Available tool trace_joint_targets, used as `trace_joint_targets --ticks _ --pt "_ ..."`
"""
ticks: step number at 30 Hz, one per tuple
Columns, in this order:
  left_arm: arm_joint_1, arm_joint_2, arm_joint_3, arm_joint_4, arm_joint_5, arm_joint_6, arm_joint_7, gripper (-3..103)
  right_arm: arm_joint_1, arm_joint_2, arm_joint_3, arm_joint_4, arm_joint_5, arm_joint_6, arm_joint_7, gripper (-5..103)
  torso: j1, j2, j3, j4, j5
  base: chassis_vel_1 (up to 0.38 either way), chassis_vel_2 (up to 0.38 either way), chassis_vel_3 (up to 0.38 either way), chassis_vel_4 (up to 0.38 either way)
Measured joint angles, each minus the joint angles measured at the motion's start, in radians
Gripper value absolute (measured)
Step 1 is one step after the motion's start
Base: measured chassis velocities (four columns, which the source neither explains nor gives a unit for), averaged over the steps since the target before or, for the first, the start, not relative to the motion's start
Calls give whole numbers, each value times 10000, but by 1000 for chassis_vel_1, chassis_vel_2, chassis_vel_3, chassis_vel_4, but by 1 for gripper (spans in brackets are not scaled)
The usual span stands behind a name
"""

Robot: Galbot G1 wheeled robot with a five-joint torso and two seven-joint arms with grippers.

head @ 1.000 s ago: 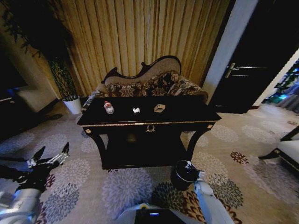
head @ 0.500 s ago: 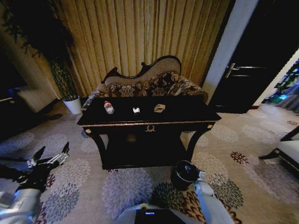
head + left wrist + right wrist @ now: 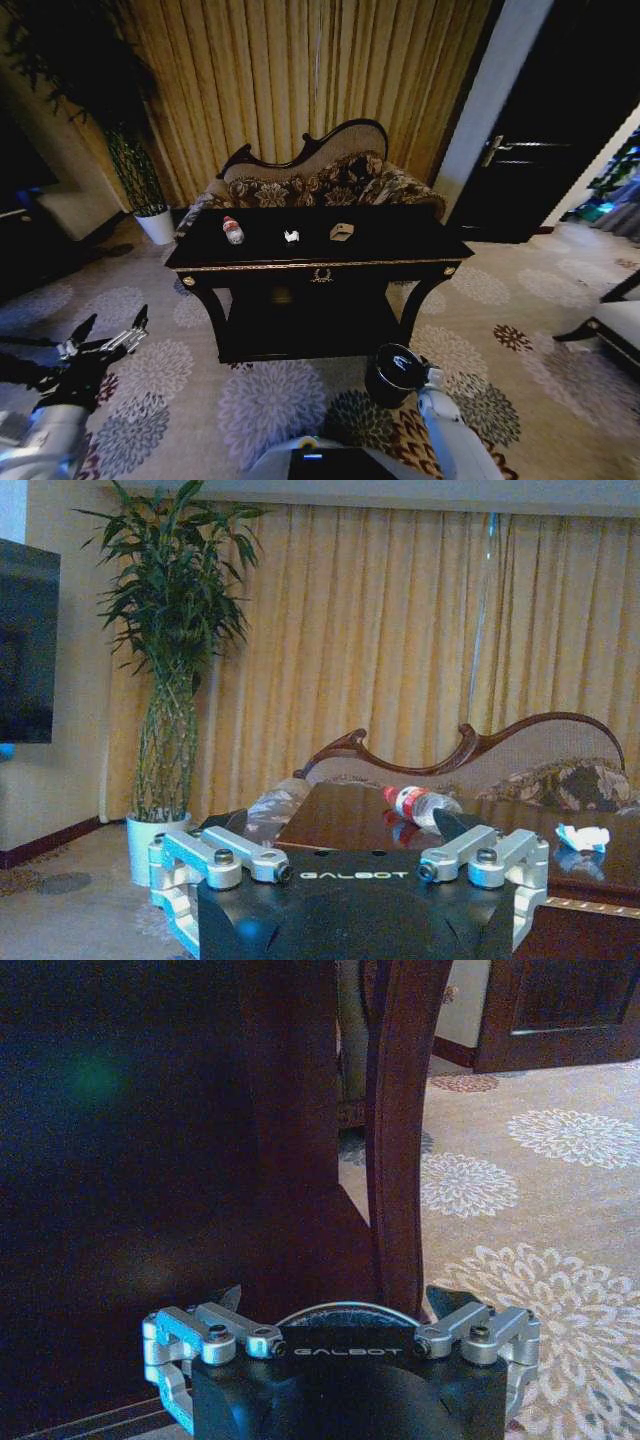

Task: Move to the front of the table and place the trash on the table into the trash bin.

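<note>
You face the front of the table, both arms low and nothing picked up.

The table (image 3: 400, 243) stands ahead of you with a sofa (image 3: 318, 182) behind it. About midway between its front and back edges, from left of the middle to just right of it, lie the bottle (image 3: 233, 231), the paper ball (image 3: 291, 237) and the tan scrap (image 3: 342, 232), each apart from the next. The trash bin (image 3: 393, 373) sits on the carpet (image 3: 270, 400) in front of the table's right leg. Your left gripper (image 3: 107, 335) hangs low at the left, well short of the table, fingers spread and empty. Your right gripper (image 3: 338, 1305) sits just above the bin's rim beside that leg, fingers also spread with nothing between them. A plant pot (image 3: 155, 226) stands off the table's left end.
</note>
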Motion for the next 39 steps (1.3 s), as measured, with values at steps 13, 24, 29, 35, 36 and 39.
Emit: trace_joint_targets --ticks 13,24,29,35,36,39 --pt "7 -37 5 31 5 -30 79 100 -83 44 12 60 52 1 4 100 0 0 0 1 0 0 0 0 0" --pt "18 -24 -12 20 2 -50 194 100 -761 -156 178 2583 633 -30 -58 100 0 0 1 -1 2 0 0 0 0" --pt "-12 7 -10 63 1 -51 185 100 -1173 -225 268 4492 981 -754 -163 100 0 0 0 0 -1 0 0 0 0" --pt "20 49 -29 63 -11 -57 136 100 -1720 -422 260 7472 1237 -1972 221 100 0 0 0 0 0 0 0 0 0" --pt "3 68 -53 57 -28 -58 123 100 -1867 -535 225 8430 1432 -2467 495 100 0 0 0 -1 -1 0 0 0 0" --pt "-27 89 -74 43 -46 -59 101 100 -1922 -721 200 9550 1620 -2849 781 100 -1 1 -1 0 -2 0 0 0 0"
